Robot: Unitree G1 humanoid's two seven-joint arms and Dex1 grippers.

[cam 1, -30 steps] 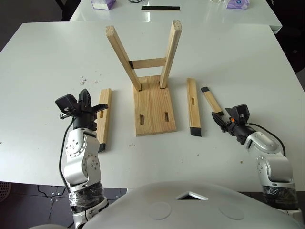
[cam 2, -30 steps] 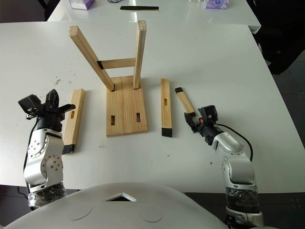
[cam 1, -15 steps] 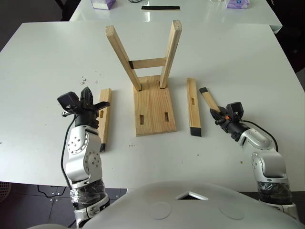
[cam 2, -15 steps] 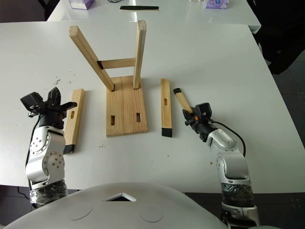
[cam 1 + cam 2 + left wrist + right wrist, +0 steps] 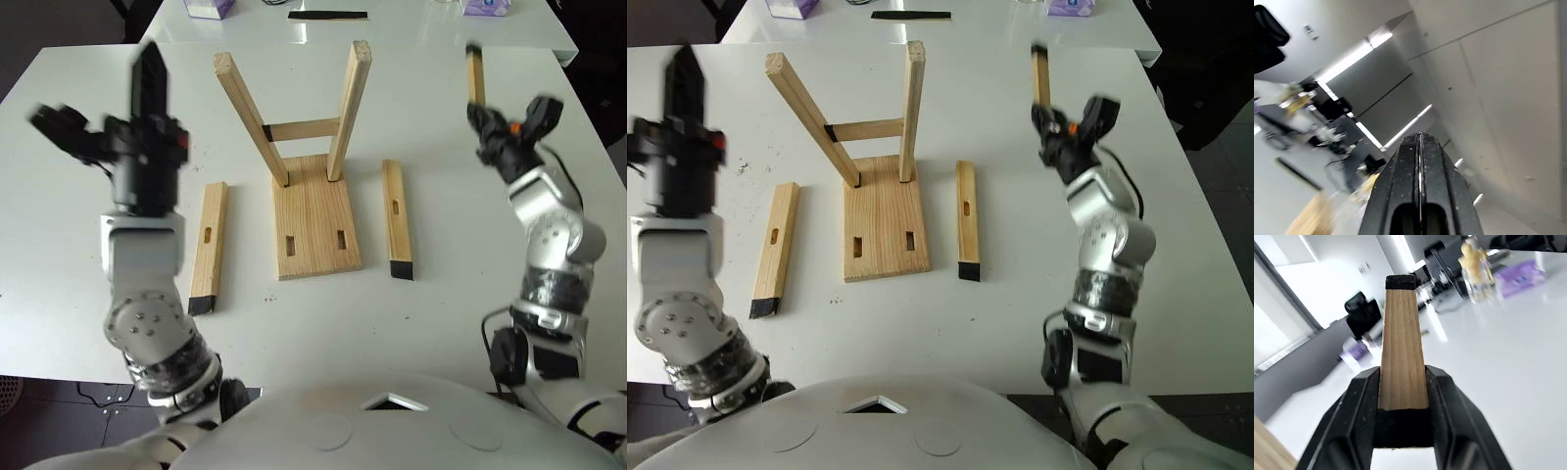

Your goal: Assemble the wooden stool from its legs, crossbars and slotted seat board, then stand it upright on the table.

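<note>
On the table [image 5: 88, 323] the slotted seat board [image 5: 313, 230] lies flat, slots up to take legs — one joined leg pair [image 5: 350, 108] already stands in it, a loose leg [image 5: 209, 245] at each side. The right gripper [image 5: 487, 127] clamps a crossbar [image 5: 475, 73] aloft, clear of them; the left gripper [image 5: 150, 59] has its fingers together, empty

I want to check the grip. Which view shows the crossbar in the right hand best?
Right wrist view: the crossbar is close, clamped between the fingers of the right hand. Both eye views show it small and upright above the table.
</note>
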